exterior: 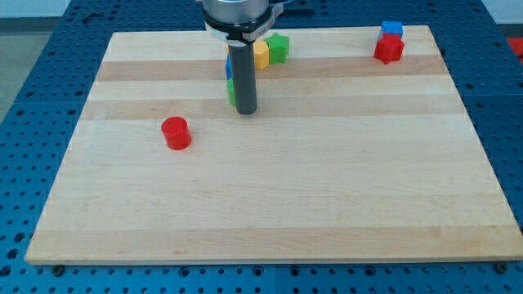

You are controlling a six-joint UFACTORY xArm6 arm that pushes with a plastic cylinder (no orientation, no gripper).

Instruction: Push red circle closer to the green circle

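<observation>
The red circle (pixel 175 132) lies on the wooden board (pixel 270 204) at the view's left of centre. My tip (pixel 246 111) rests on the board, to the right of the red circle and a little higher in the view, clearly apart from it. A green block (pixel 232 92), mostly hidden behind the rod, shows as a sliver at the rod's left edge just above the tip; its shape cannot be made out. A blue block (pixel 229 70) peeks out above it, also mostly hidden.
A yellow block (pixel 261 55) and a green block (pixel 279 47) sit together near the board's top edge, right of the rod. A blue block (pixel 392 29) and a red block (pixel 389 49) sit at the top right corner.
</observation>
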